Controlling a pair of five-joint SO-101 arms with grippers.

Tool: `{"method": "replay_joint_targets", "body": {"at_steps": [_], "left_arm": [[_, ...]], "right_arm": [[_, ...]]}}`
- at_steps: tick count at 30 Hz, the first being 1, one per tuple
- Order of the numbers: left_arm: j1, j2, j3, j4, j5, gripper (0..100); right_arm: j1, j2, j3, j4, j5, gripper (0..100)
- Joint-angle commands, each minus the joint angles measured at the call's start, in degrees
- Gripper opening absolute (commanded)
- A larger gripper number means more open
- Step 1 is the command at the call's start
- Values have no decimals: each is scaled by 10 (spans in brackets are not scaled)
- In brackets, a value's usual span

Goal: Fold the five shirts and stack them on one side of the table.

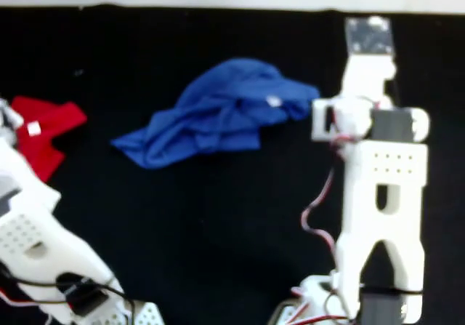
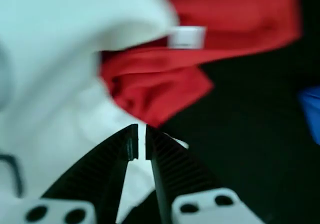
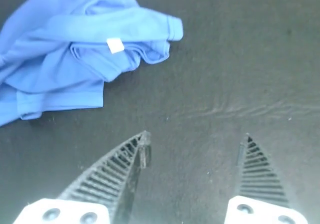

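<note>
Left gripper (image 2: 140, 134): my fingers nearly together, only a sliver between the tips, low over a white shirt (image 2: 60, 58); cannot tell whether cloth is pinched. A crumpled red shirt (image 2: 160, 83) lies just beyond the tips, touching the white one, its white tag (image 2: 186, 37) facing up. Right gripper (image 3: 196, 139): my fingers wide apart, holding nothing, above bare black table (image 3: 240, 58). The blue shirt (image 3: 75, 48) lies bunched near them, unfolded. In the high view it sits mid-table toward the far edge, well apart from the red shirt at the left edge.
</note>
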Motion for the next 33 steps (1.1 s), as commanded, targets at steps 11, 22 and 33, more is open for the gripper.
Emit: {"method": "replay_joint_targets", "body": {"at_steps": [11, 22, 33], "left_arm": [[387, 0, -167, -20, -1, 50], [484, 184, -172, -120, 86, 207], [389, 257, -173, -24, 87, 25]], "right_arm": [[107, -5, -36, 74, -1, 274], [144, -6, -39, 139, -1, 274], [133, 0, -36, 129, -3, 274]]}}
